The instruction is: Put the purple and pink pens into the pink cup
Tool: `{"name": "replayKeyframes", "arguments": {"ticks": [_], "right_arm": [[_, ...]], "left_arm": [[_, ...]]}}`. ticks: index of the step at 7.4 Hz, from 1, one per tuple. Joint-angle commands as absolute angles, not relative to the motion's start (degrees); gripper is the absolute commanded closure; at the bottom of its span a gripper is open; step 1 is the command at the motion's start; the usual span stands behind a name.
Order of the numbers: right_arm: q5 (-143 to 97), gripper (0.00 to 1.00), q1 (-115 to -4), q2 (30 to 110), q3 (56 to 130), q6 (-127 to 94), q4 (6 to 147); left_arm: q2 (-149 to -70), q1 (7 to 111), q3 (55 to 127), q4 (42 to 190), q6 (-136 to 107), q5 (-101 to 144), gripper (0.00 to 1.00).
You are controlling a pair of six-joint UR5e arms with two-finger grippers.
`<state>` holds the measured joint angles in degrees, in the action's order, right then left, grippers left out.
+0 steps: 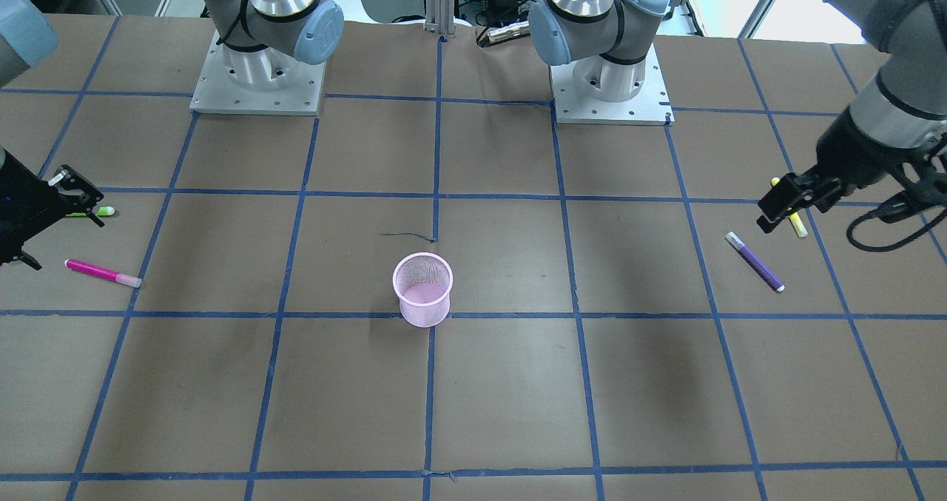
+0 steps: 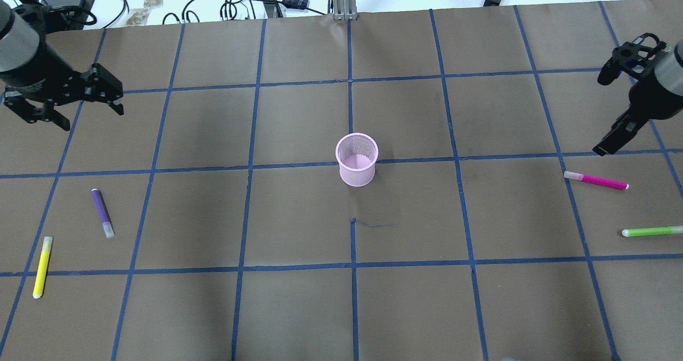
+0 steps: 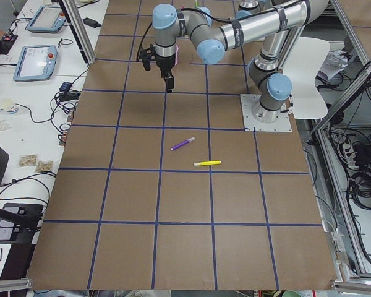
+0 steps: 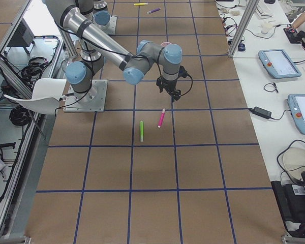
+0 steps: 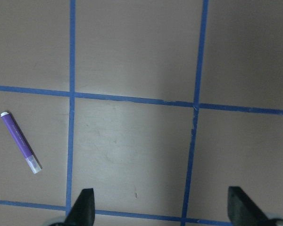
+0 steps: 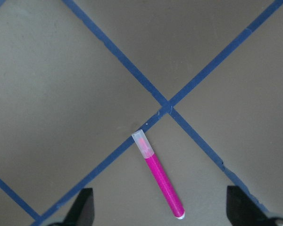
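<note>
The pink mesh cup (image 2: 356,161) stands upright and empty at the table's middle, also in the front view (image 1: 422,290). The purple pen (image 2: 101,213) lies flat on the robot's left side and shows in the left wrist view (image 5: 20,142). The pink pen (image 2: 596,180) lies flat on the right side, just ahead of the fingers in the right wrist view (image 6: 159,176). My left gripper (image 2: 90,114) is open and empty, hovering to one side of the purple pen. My right gripper (image 2: 603,113) is open and empty, hovering just beyond the pink pen.
A yellow pen (image 2: 41,267) lies near the purple pen toward the robot. A green pen (image 2: 651,231) lies near the pink pen toward the robot. Blue tape lines grid the brown table (image 2: 299,307). Cables lie along the far edge.
</note>
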<state>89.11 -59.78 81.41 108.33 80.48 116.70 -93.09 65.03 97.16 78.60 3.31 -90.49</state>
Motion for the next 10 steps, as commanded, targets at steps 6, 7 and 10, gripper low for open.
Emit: {"name": "replayKeyframes", "arguments": {"ticks": [6,7,10], "right_arm": [[79.63,0.01,-47.2,68.56,109.07,124.44,121.82],[79.54,0.04,-47.11,68.47,109.68,124.98,122.16],[79.63,0.33,-46.32,68.38,113.54,125.07,129.87]], "left_arm": [[-104.66,52.3,101.87,68.92,3.78,-90.7,0.0],[-105.9,52.29,102.21,66.73,5.43,-90.88,0.0],[-108.1,52.21,105.54,62.69,5.45,-90.79,0.0]]}}
